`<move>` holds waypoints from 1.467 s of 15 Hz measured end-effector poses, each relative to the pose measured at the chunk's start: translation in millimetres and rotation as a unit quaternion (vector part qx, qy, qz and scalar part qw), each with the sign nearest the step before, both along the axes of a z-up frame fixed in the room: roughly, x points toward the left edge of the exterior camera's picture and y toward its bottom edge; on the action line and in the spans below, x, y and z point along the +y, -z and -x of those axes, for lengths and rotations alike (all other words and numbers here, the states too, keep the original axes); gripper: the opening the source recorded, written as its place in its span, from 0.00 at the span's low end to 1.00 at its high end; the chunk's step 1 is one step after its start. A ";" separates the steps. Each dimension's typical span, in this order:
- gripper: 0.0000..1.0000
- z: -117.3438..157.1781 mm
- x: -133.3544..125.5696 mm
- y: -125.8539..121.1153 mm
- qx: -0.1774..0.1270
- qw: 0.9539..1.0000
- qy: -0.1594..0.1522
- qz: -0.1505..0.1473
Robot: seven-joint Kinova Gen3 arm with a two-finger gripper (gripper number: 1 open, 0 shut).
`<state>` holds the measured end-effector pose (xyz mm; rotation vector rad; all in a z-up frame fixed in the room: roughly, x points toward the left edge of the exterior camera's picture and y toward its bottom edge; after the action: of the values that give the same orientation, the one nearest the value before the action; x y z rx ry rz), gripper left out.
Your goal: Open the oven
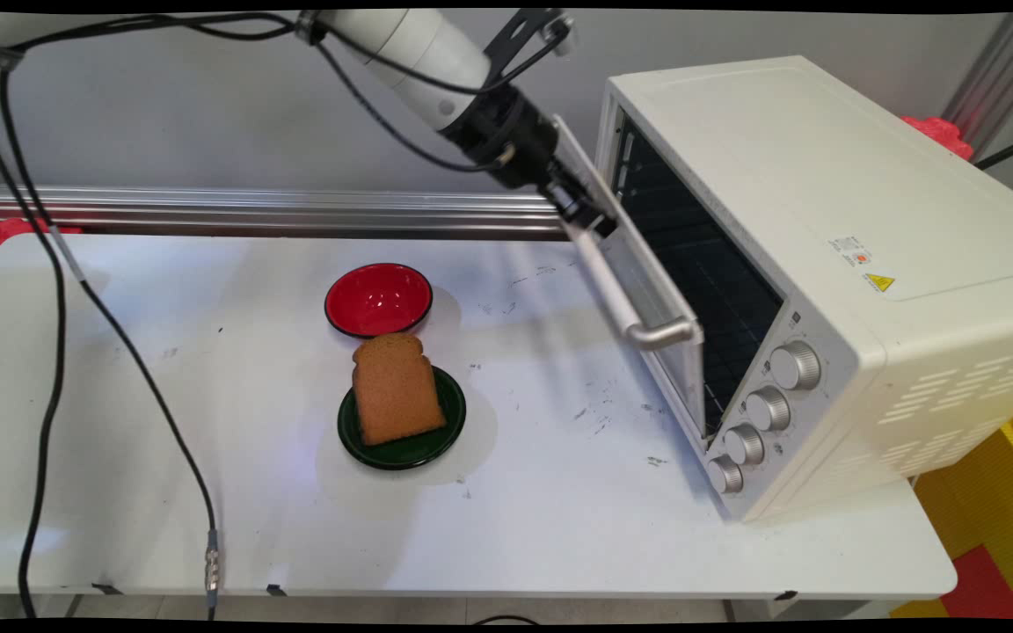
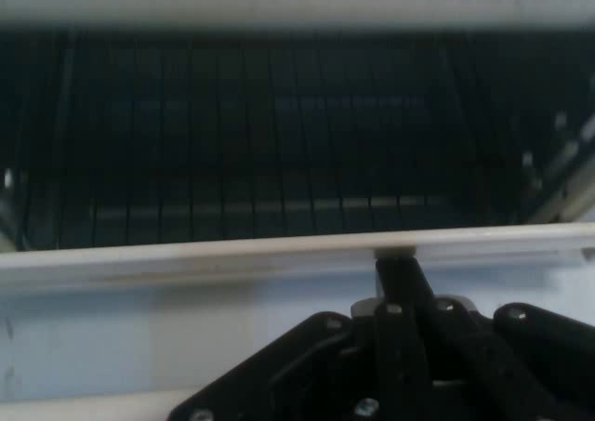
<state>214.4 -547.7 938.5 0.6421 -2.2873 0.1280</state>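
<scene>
A cream toaster oven [image 1: 832,211] stands at the table's right, its glass door [image 1: 647,286] swung partly open and tilted outward, with a silver handle [image 1: 634,321]. My gripper [image 1: 590,220] is shut, and its tips rest against the door's upper edge at the far end. In the hand view the gripper [image 2: 396,261] meets the door's pale rim [image 2: 204,258], and beyond it lies the dark oven cavity with its wire rack [image 2: 279,170]. Nothing is held between the fingers.
A slice of brown bread [image 1: 394,391] lies on a dark green plate [image 1: 443,435] mid-table. A red bowl [image 1: 378,299] sits just behind it. Black cables [image 1: 49,369] hang down at the left. Several silver knobs [image 1: 768,409] line the oven's front.
</scene>
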 end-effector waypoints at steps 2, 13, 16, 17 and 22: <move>0.00 -8.3 4.6 6.1 -0.007 1.000 -0.002 -0.007; 0.00 -52.6 31.0 47.3 -0.040 0.999 -0.005 -0.025; 0.00 -60.2 36.0 58.2 -0.044 0.999 -0.004 -0.027; 0.00 -61.2 36.9 60.2 -0.044 0.999 -0.003 -0.027; 0.00 -74.8 45.3 78.1 -0.048 0.998 0.000 -0.027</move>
<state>289.2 -502.4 860.3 0.6781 -2.3896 0.0985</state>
